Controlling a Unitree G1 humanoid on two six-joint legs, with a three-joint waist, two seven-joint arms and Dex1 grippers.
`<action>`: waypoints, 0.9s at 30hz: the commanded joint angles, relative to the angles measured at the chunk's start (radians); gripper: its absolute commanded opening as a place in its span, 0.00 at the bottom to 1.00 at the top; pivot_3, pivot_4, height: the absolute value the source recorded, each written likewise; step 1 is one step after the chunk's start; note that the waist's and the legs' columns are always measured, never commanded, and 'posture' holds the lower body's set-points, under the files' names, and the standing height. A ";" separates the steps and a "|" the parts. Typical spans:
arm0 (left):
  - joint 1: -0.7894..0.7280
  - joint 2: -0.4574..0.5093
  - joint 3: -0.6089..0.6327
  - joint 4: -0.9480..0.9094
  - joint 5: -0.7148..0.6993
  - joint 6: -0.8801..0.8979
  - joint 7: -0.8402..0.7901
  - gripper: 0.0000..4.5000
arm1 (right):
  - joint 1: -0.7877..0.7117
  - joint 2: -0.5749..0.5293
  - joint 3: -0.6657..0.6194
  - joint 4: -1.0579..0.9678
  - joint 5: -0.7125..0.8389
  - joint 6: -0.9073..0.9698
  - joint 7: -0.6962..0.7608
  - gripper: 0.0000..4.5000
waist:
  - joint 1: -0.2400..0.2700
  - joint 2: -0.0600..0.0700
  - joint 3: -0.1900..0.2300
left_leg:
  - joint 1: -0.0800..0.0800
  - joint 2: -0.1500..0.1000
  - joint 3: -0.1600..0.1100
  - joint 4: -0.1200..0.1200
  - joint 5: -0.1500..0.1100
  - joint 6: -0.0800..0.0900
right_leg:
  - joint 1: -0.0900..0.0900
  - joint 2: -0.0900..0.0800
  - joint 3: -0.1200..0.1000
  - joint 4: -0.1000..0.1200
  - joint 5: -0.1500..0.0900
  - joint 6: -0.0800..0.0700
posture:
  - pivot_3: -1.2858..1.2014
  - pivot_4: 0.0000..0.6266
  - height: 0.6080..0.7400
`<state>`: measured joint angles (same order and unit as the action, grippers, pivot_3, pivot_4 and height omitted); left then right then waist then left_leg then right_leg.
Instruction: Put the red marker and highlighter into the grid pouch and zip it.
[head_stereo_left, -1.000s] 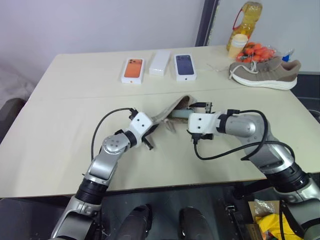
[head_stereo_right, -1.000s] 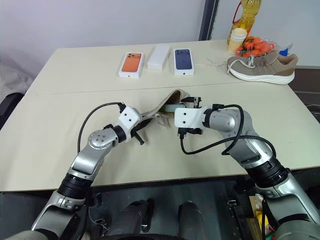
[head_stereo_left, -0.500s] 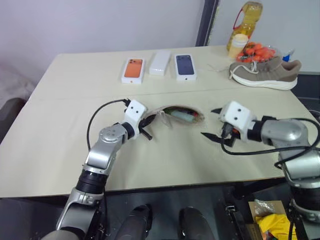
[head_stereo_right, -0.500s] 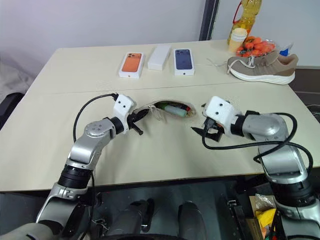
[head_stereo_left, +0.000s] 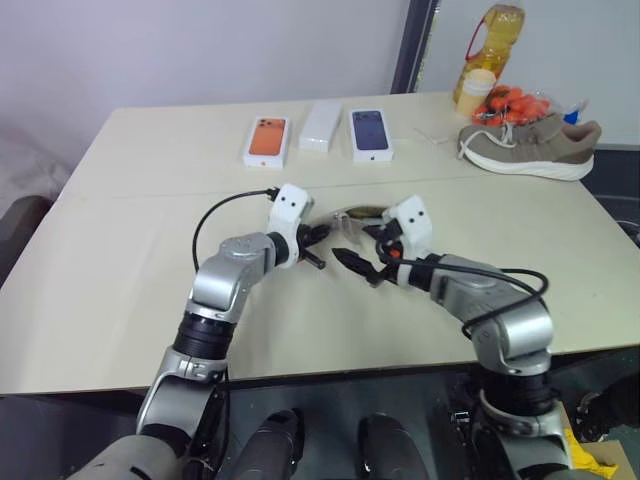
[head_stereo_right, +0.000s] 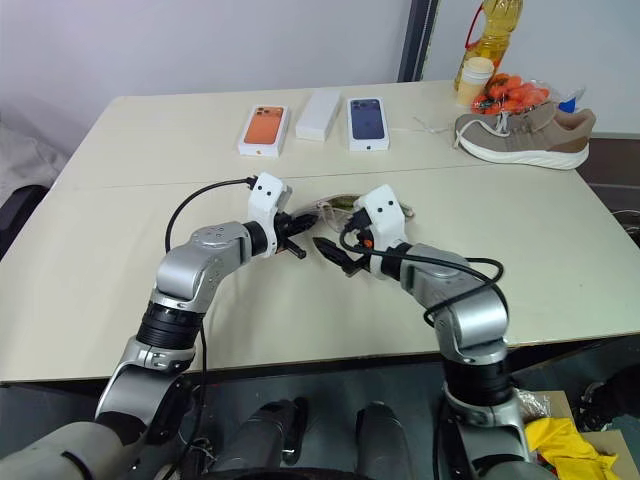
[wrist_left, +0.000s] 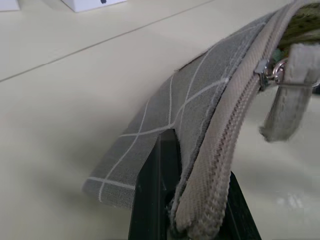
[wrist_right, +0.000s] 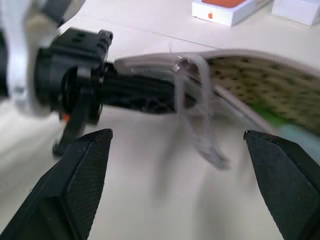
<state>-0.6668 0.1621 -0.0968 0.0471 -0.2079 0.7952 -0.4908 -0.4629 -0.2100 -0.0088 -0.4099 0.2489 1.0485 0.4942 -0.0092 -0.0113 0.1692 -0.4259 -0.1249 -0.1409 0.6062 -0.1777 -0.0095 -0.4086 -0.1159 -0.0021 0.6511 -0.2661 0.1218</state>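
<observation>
The left hand (wrist_left: 192, 200) is clamped shut on one end of the grid pouch (wrist_left: 200, 100), pinching the cloth & zip edge so the pouch stays put and held up off the worktop (head_stereo_left: 130, 250). The pouch sits near the middle of the worktop, well away from all edges, w/ its mouth still open. Inside you can see a bit of green and pale blue, prob. the highlighter (wrist_right: 280, 127); the red marker can't be made out. The right hand (wrist_right: 177, 165) has its fingers wide apart, holding nothing, just beside the zip pull (wrist_right: 197, 107). It looks lined up to grab that loop, so the zip can be dragged shut while the other hand holds the end tight. So the zipping step is not yet done. Phone boxes (head_stereo_left: 318, 130) sit near the far edge, a shoe (head_stereo_left: 528, 145) by the far right corner.
</observation>
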 joint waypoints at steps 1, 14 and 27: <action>-0.021 -0.016 0.013 -0.025 -0.019 0.013 0.021 0.00 | -0.023 0.015 -0.002 0.008 0.008 0.009 -0.057 0.97 | 0.001 0.000 0.000 | 0.000 0.000 0.000 0.000 0.000 0.000 | 0.000 0.000 0.000 0.000 0.000 0.000 | 0.52 0.24 1.00; 0.012 -0.021 0.014 -0.055 -0.012 -0.006 0.066 0.00 | -0.063 -0.003 0.006 0.076 0.020 -0.045 -0.113 0.01 | -0.003 0.000 0.000 | 0.000 0.000 0.000 0.000 0.000 0.000 | 0.000 0.000 0.000 0.001 0.000 0.000 | 0.52 0.24 1.00; 0.043 0.091 0.041 0.043 0.054 -0.272 0.060 0.00 | -0.038 -0.372 -0.107 0.052 0.059 -0.014 0.009 0.01 | 0.001 0.000 0.000 | -0.001 -0.001 0.001 0.000 -0.001 0.001 | 0.000 -0.001 0.000 0.000 0.000 0.000 | 0.52 0.24 1.00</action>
<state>-0.6224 0.2364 -0.0983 0.0926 -0.1605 0.5592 -0.4336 -0.5037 -0.5530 -0.0647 -0.3476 0.3011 1.0433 0.4895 -0.0080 -0.0112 0.1693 -0.4266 -0.1255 -0.1400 0.6062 -0.1786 -0.0081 -0.4088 -0.1168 -0.0021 0.6502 -0.2659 0.1222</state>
